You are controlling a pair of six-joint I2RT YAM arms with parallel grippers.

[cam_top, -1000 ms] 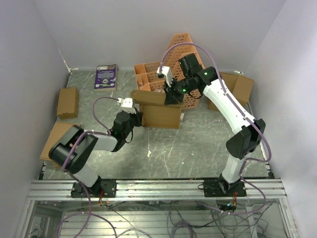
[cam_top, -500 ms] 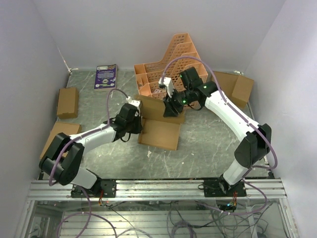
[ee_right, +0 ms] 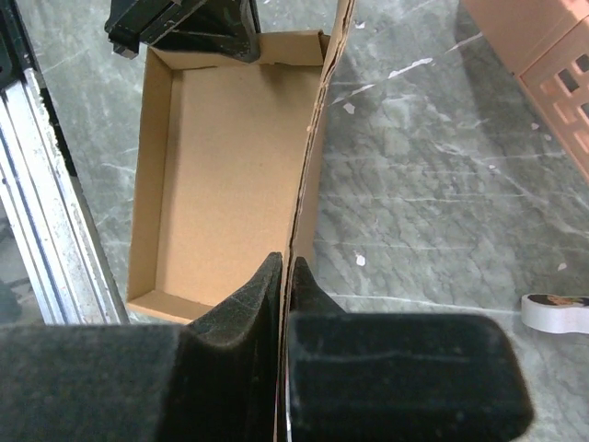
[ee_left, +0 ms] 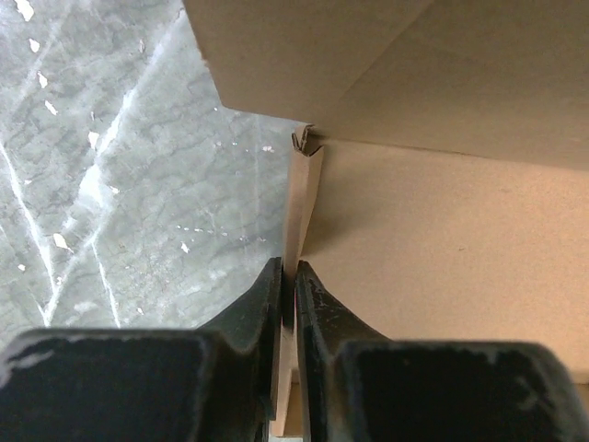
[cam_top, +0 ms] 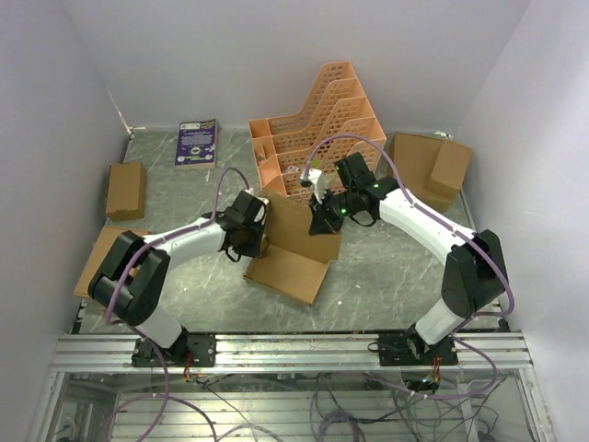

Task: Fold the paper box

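Observation:
The paper box [cam_top: 287, 267] is a shallow brown cardboard tray in the middle of the table, with its lid panel [cam_top: 299, 221] standing up on the far side. My left gripper [cam_top: 260, 241] is at the box's left end. In the left wrist view this gripper [ee_left: 287, 276] is shut on the thin side wall [ee_left: 304, 184]. My right gripper [cam_top: 322, 224] is at the raised lid. In the right wrist view it [ee_right: 284, 267] is shut on the lid's edge [ee_right: 317, 120], above the open tray [ee_right: 230, 157].
An orange lattice file rack [cam_top: 322, 120] stands just behind the box. A purple book [cam_top: 197, 143] lies at the back left. Ready-made brown boxes sit at the left [cam_top: 125, 189], the near left [cam_top: 106, 258] and the back right [cam_top: 431, 166]. A metal rail [cam_top: 294, 350] runs along the near edge.
Both arms have brought the box away from the rack toward the near edge, and it has turned slightly. The left arm has come down and toward the near edge. The lid panel now leans back more.

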